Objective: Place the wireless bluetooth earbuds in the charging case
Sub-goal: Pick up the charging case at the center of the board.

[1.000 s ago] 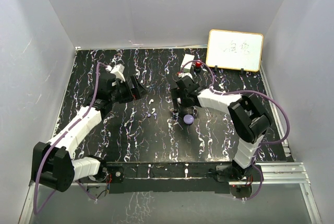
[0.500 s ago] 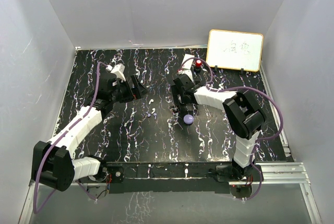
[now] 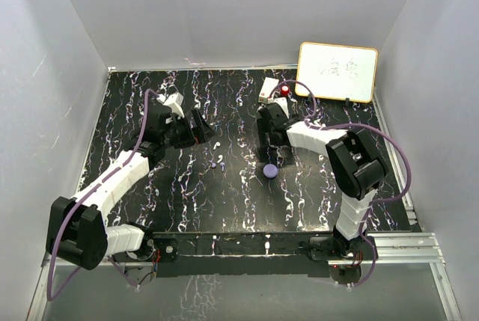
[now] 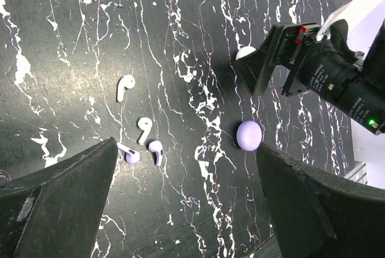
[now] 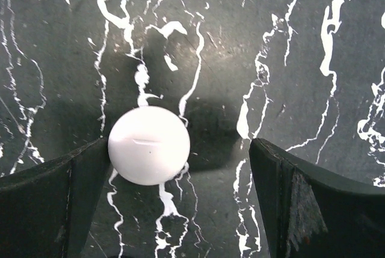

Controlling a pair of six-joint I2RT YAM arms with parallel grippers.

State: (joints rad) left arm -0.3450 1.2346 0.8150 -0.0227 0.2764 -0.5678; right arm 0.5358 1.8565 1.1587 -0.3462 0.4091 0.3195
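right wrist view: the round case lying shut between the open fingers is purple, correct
Not quite: only the colour is wrong. The round case lying shut between the open fingers is white, as the right wrist view shows. The purple case lies apart, outside those fingers, seen in the left wrist view.

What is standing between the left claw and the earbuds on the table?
Nothing visible. The left claw is open above the table, with the two white earbuds and two purple earbuds lying loose just ahead of it. The purple case sits off to the side, and the right claw is over the white case.
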